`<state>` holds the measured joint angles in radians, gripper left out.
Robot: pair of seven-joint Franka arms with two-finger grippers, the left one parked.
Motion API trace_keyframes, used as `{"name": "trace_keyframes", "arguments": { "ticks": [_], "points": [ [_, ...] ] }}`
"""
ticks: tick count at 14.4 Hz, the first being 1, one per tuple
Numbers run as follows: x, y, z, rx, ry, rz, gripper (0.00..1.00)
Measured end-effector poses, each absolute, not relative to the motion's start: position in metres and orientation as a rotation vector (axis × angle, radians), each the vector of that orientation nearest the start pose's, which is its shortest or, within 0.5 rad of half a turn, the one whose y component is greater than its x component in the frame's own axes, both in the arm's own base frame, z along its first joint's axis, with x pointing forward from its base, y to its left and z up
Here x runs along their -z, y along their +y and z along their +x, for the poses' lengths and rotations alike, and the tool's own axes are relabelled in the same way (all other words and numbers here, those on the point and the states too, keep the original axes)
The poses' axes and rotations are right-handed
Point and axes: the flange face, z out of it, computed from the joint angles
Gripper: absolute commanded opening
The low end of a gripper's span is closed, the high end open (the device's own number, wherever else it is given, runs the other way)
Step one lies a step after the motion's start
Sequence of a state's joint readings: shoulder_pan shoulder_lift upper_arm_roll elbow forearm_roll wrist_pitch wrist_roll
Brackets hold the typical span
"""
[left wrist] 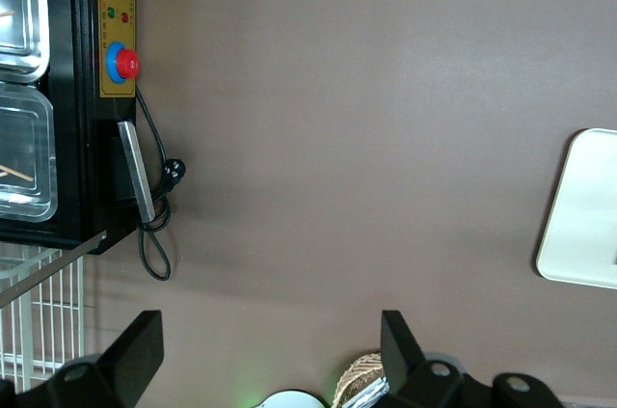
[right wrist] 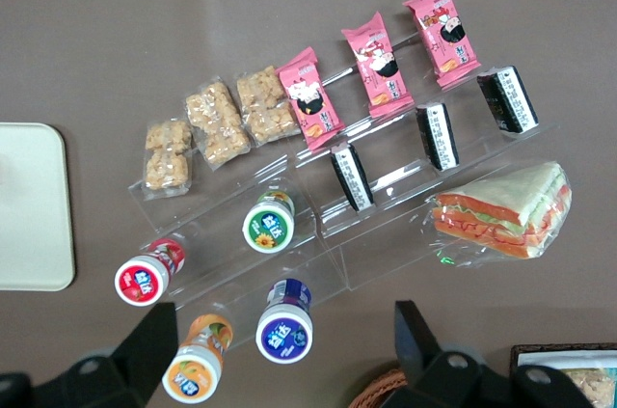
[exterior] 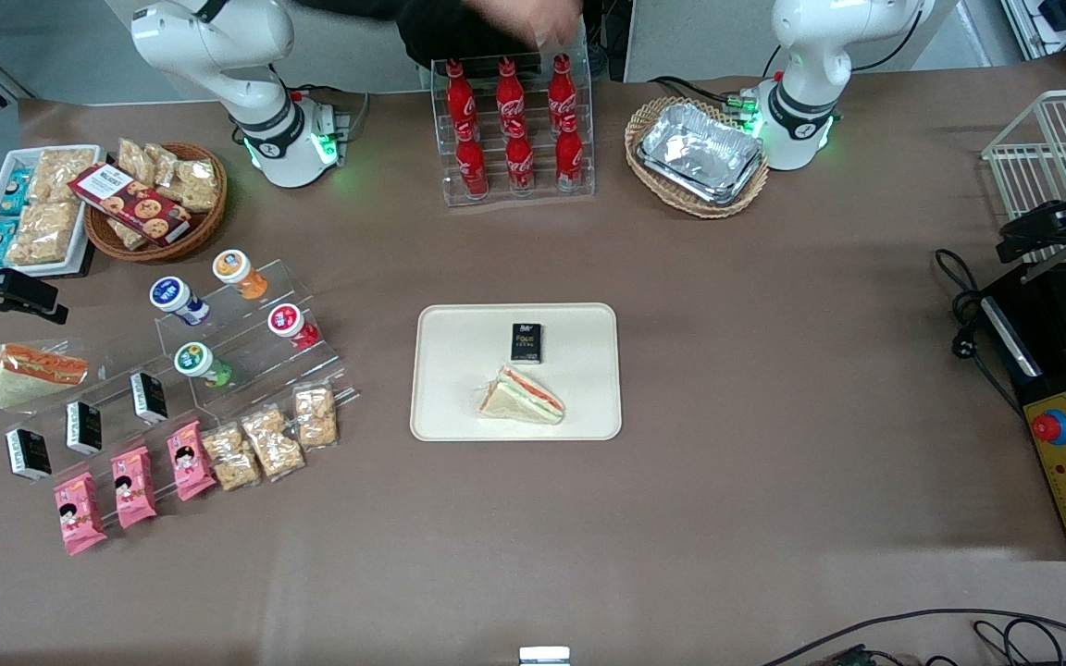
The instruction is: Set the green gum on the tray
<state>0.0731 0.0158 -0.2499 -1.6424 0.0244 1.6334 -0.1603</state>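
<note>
The green gum (exterior: 192, 359) lies on a low step of a clear stepped display stand (exterior: 246, 356), its teal-ringed white lid facing up; it also shows in the right wrist view (right wrist: 268, 227). The cream tray (exterior: 459, 407) lies at the table's middle, also in the right wrist view (right wrist: 34, 205) and the left wrist view (left wrist: 583, 215). It holds a wrapped sandwich (exterior: 522, 396) and a small black pack (exterior: 526, 342). My right gripper (exterior: 33, 298) hangs high at the working arm's end of the table, apart from the gum. In its own view the gripper (right wrist: 284, 313) is open and empty.
On the stand are blue-lidded (exterior: 167, 296), orange-lidded (exterior: 232, 268) and red-lidded (exterior: 285, 321) bottles, black packs, pink packets (exterior: 133, 486) and snack bags. A wrapped sandwich (exterior: 33, 370) lies beside it. A snack basket (exterior: 158, 199), cola rack (exterior: 514, 129) and foil-container basket (exterior: 698, 155) stand farther from the camera.
</note>
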Motion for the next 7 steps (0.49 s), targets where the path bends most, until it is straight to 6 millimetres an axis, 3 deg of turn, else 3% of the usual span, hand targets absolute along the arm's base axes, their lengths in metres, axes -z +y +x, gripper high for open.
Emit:
{"name": "trace_keyframes", "arguments": {
  "ticks": [7],
  "points": [
    [-0.5868,-0.0938,0.5542,-0.038,0.027,-3.117,1.00]
  ]
}}
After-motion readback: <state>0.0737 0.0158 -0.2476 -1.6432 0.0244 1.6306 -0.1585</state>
